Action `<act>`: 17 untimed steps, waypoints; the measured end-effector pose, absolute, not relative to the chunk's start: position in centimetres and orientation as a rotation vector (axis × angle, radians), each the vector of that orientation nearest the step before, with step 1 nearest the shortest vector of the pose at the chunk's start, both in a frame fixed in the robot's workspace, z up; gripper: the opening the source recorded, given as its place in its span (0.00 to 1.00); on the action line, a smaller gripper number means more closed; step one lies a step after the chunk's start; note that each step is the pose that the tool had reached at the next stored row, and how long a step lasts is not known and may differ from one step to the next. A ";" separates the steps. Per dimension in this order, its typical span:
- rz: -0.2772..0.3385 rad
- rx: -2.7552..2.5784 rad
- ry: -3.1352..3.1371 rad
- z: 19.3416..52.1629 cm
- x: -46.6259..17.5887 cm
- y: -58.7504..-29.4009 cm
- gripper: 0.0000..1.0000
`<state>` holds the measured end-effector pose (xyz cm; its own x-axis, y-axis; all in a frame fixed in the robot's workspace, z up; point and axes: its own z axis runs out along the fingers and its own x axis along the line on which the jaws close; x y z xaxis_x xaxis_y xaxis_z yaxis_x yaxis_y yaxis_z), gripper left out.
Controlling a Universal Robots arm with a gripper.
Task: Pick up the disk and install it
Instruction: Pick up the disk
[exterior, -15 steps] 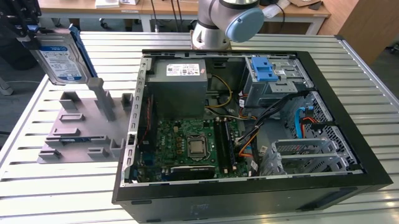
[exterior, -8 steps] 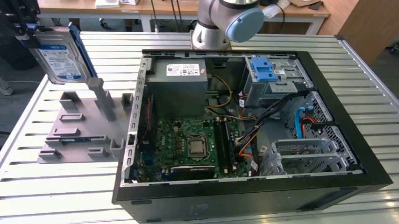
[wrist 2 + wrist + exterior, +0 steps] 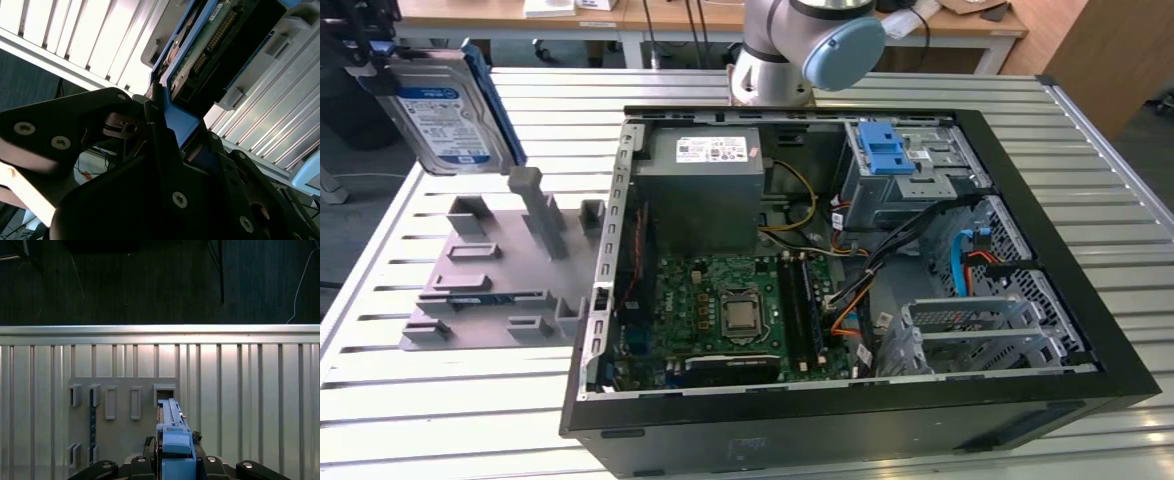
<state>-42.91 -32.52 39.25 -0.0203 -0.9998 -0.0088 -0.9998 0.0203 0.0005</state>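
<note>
In the exterior view my gripper point(image 3: 380, 62) is closed on the upper end of the disk point(image 3: 451, 118). The disk hangs upright below the jaws with its labelled face toward the camera. Beneath the jaws and apart from the disk sits the grey holder plate point(image 3: 494, 275). The open computer case point(image 3: 1067, 300) lies well away from the jaws, toward the exterior view's right. Inside it I can see the drive cage with its blue latch point(image 3: 886, 150) and, beside that, the grey power supply point(image 3: 707, 165).

In the second wrist view the dark fingers point(image 3: 156, 137) are pinched onto the disk's blue frame, with no gap showing. The circuit-board side of the disk point(image 3: 215, 40) runs straight out from the jaws, and the slatted table point(image 3: 75, 40) lies beyond it.

In the first wrist view the disk point(image 3: 172, 437) is edge-on, projecting from between the jaws. Past its far end lies the holder plate point(image 3: 122, 440), with one open slot point(image 3: 164, 393) roughly in line with the disk.

I judge the pick-up done: the disk is gripped and clear of the holder, so the carry toward the case is the step in hand. Installing it would call for travelling across to the cage and turning the disk to match the bay. It would also mean clearing the case wall and the loose cables, all without loosening the grip.
</note>
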 end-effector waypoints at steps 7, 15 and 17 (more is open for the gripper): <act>0.010 -2.195 2.240 40.1 -42.9 -32.5 0.36; 0.011 -2.194 2.239 41.0 -42.9 -32.5 0.36; 0.012 -2.194 2.239 41.2 -42.9 -32.5 0.36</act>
